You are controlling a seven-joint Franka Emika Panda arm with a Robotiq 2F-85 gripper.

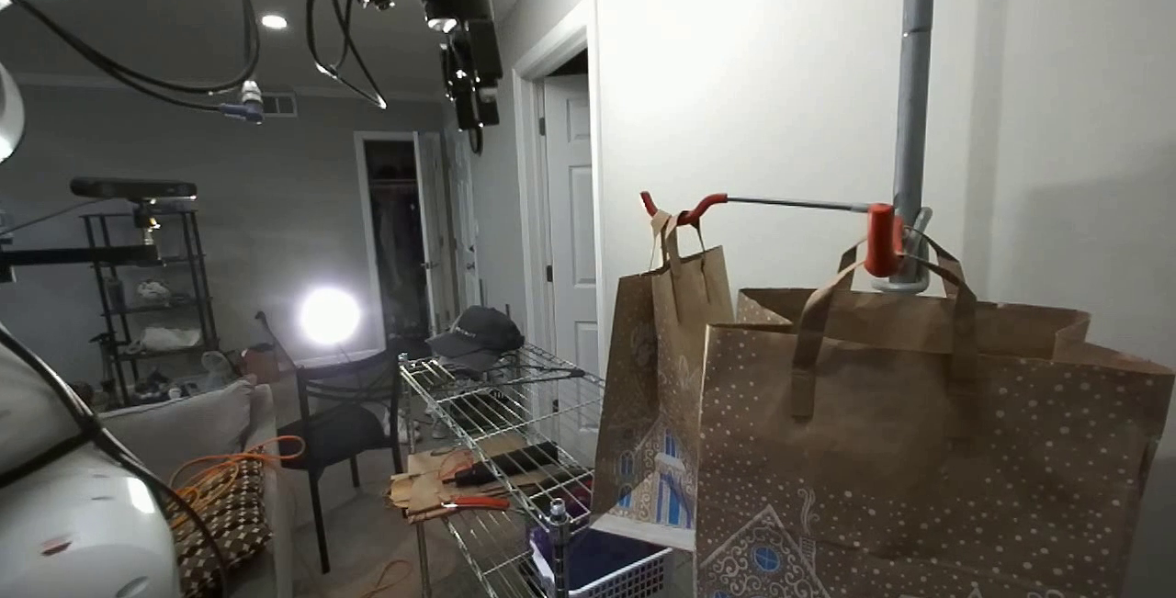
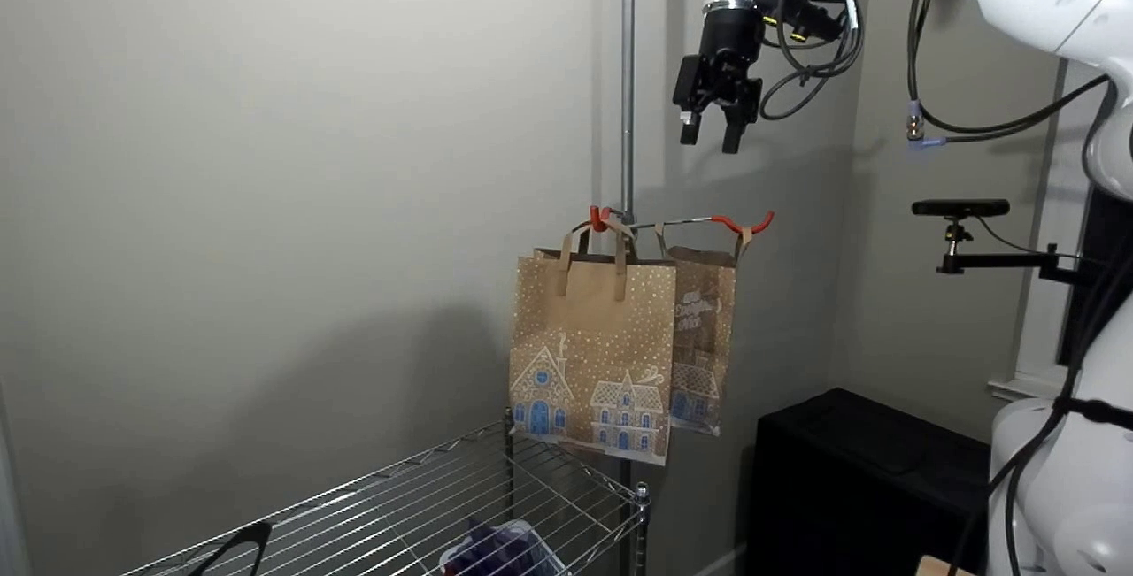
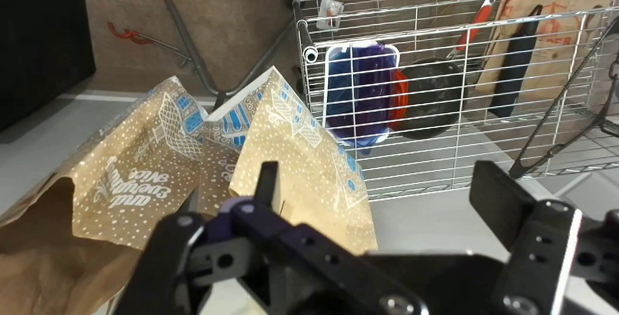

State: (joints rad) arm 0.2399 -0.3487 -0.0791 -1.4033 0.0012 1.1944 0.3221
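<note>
Grey wall (image 2: 265,160) behind white-dotted brown paper bags (image 2: 591,328)

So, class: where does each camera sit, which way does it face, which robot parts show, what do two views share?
An exterior view: back from the paper bags, facing the wall and wire rack; shows the arm and pincer.
An exterior view: close to the bags, facing doors and a chair; shows the pincer and partial arm.
Wrist view: just above the pincer, looking down at bags and rack; shows its open fingers.
Both exterior views share bags, rack, pole and pincer.
</note>
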